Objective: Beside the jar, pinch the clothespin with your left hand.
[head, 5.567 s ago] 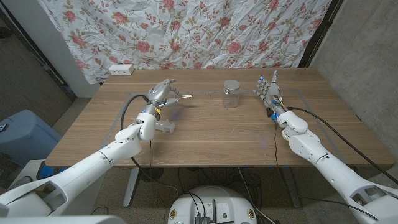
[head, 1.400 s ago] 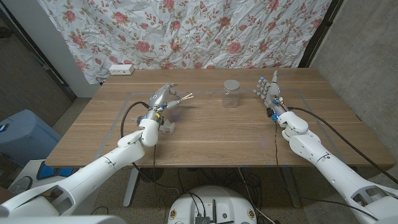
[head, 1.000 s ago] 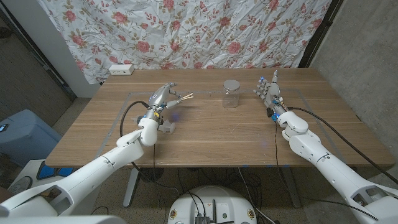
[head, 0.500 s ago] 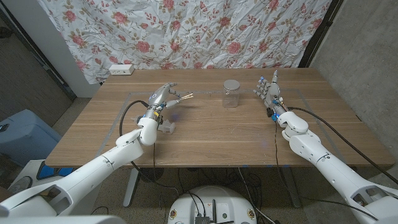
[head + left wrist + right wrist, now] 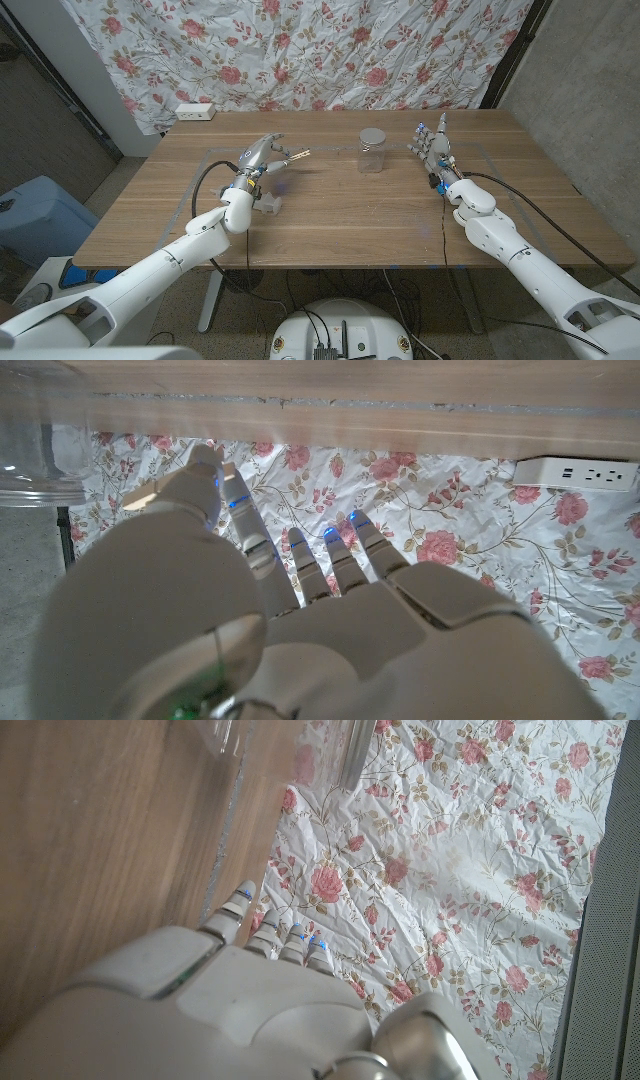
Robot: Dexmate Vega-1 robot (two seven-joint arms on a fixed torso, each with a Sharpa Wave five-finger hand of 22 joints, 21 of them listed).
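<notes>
The left robot hand (image 5: 262,153) holds the wooden clothespin (image 5: 296,155) pinched above the bench (image 5: 330,215), left of the glass jar (image 5: 372,150). It looks light and stiff; the springy tail ends suit pinching. The right robot hand (image 5: 431,143) holds nothing, fingers spread.

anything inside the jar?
The jar is clear glass with a grey lid on; through the wall it looks empty. Its floor is too small to check. It stands apart from the clothespin held by the left hand.
</notes>
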